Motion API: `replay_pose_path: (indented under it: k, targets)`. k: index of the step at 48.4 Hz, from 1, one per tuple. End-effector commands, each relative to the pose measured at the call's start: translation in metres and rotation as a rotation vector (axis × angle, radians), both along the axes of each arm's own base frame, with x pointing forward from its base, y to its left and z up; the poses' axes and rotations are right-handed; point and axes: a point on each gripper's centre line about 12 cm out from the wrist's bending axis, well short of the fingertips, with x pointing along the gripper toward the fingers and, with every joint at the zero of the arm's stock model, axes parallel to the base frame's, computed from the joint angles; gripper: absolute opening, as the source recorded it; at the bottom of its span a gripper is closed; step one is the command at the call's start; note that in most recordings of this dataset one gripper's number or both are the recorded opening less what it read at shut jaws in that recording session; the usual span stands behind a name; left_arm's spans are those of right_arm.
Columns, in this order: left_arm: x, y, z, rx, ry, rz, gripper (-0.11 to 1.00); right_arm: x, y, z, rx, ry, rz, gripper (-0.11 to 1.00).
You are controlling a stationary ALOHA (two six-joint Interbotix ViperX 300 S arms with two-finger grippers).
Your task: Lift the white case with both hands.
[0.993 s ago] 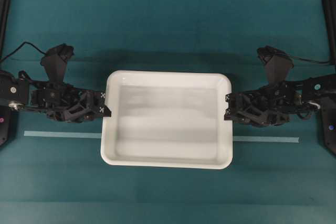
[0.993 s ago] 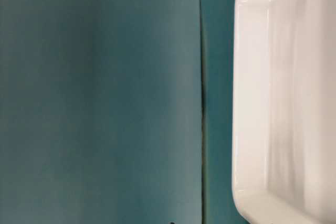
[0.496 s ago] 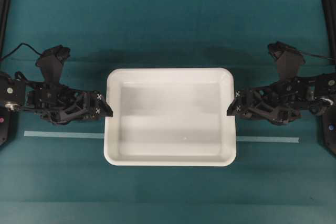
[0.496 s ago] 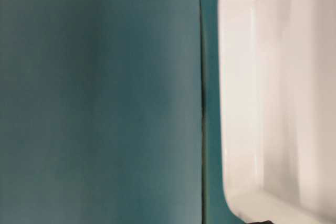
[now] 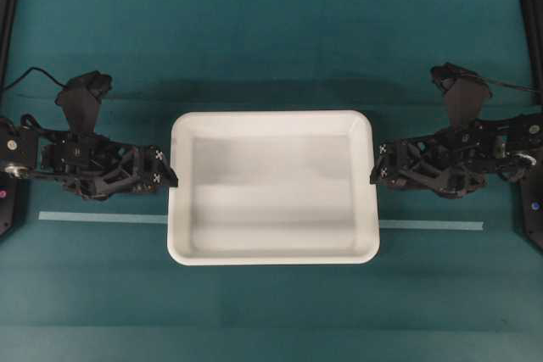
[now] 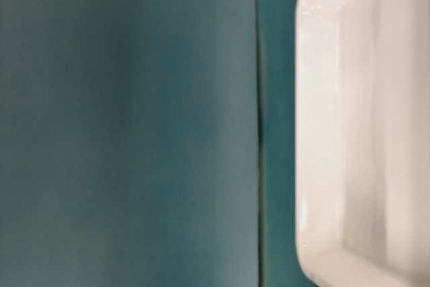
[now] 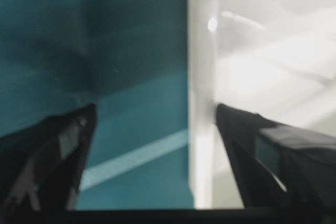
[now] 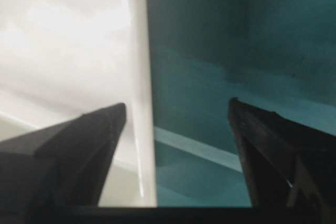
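The white case (image 5: 273, 187) lies flat on the teal surface (image 5: 271, 48), about midway between its left and right edges and a little toward the near edge, its long sides running left to right in the overhead view. It holds nothing that I can see; the flat bottom and raised rim are bare white. A thin pale tape strip (image 5: 102, 218) runs along the surface from left to right, passes under the case near its front long side, and shows again on the right side. My left pincer (image 5: 167, 176) sits at the case's left short side, tilted steeply down and pointing inward, with its tips right at the rim. In my left wrist view the two fingers (image 7: 58, 150) stand wide apart with the rim's edge upright between them, one finger out over the teal and the other over the white inside; neither presses on the rim, so I grip nothing there. My right pincer (image 5: 378, 169) mirrors this at the right short side. In my right wrist view its fingers (image 8: 84, 145) are likewise spread wide, straddling the rim without pinching it, one over the white interior and one over the teal. From the table-level view I see only one side of the case (image 6: 363, 132) with two rounded corners against the teal, blurred, and no pincer.
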Motion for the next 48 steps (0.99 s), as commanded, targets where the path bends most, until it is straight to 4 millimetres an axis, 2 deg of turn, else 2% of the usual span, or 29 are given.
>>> replay_pose_path:
  k: [1,11,27,34,48]
  targets:
    - [0.005,0.000,0.005,0.007,-0.021,-0.006,0.95,0.006,0.003,-0.001,-0.002,-0.007,0.010,0.85]
    - [0.005,0.000,0.024,0.058,-0.088,-0.057,0.95,0.005,0.006,0.008,-0.013,-0.042,0.032,0.88]
    - [-0.011,-0.001,0.084,0.181,-0.253,-0.147,0.95,0.005,0.004,0.064,-0.160,-0.243,0.154,0.88]
    - [-0.024,-0.002,0.104,0.242,-0.296,-0.190,0.95,0.000,0.003,0.090,-0.273,-0.329,0.240,0.88]
    - [-0.049,-0.004,0.138,0.377,-0.379,-0.276,0.94,-0.014,0.002,0.125,-0.527,-0.439,0.403,0.88]
